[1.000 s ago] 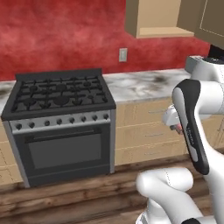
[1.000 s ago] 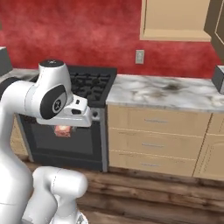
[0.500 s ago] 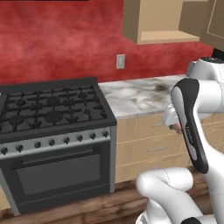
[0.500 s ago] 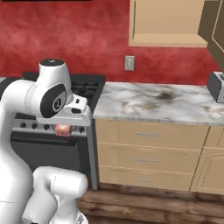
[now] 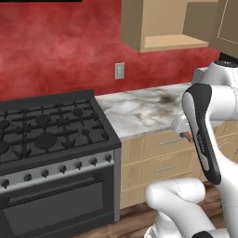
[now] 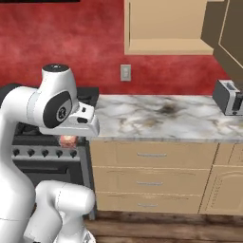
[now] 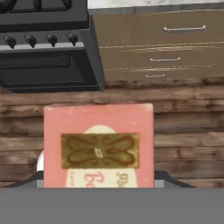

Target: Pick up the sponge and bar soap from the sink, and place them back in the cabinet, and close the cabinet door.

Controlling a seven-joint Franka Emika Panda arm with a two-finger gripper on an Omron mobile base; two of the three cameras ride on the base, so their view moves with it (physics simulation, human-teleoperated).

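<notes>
The gripper point(image 7: 99, 186) is clamped on the bar soap point(image 7: 99, 146), a pink-red block with a cream oval and a brown ornamental label facing the hand camera, held low in front of the robot's body. Beyond the soap lies the wooden plank floor point(image 7: 183, 127); past that, the black stove point(image 5: 51, 153) with its row of knobs stands to one side and the tan drawers point(image 6: 152, 173) under the marble counter point(image 6: 161, 116) to the other. High above the held soap, the cabinet point(image 5: 162, 23) hangs open on the red wall, its cabinet door point(image 6: 227, 40) swung out. A toaster point(image 6: 228, 97) sits on the counter's far end.
</notes>
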